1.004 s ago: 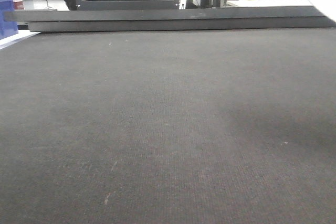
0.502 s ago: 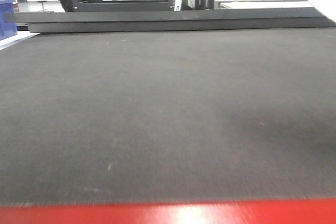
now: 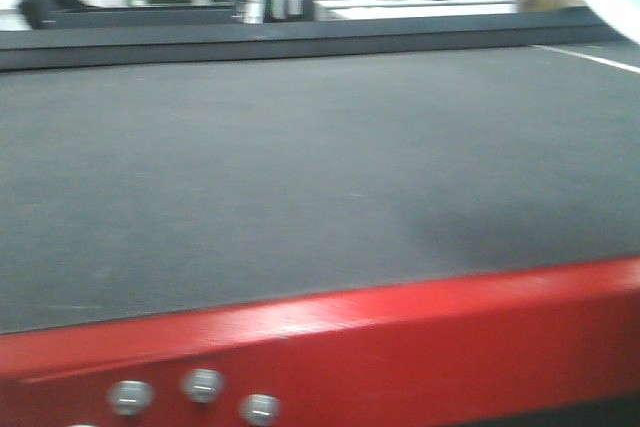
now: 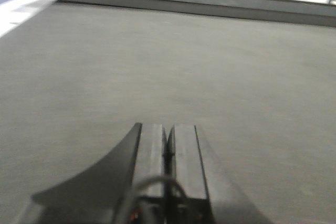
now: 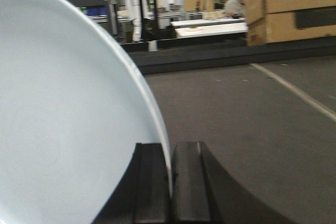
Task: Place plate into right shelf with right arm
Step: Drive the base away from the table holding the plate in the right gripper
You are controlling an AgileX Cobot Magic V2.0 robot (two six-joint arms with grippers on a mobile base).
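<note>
- The table edge (image 3: 400, 337), red, has risen into the near view: the base is backing off.
- The right gripper (image 5: 170, 182) pinches the plate (image 5: 68, 108) by its rim; the left gripper (image 4: 168, 150) is closed, empty.

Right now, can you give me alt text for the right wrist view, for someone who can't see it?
The right gripper pinches the rim of a white plate between its black fingers, the plate standing on edge and filling the left of the view. Beyond lie a dark grey mat, cardboard boxes at upper right and a person.
</note>
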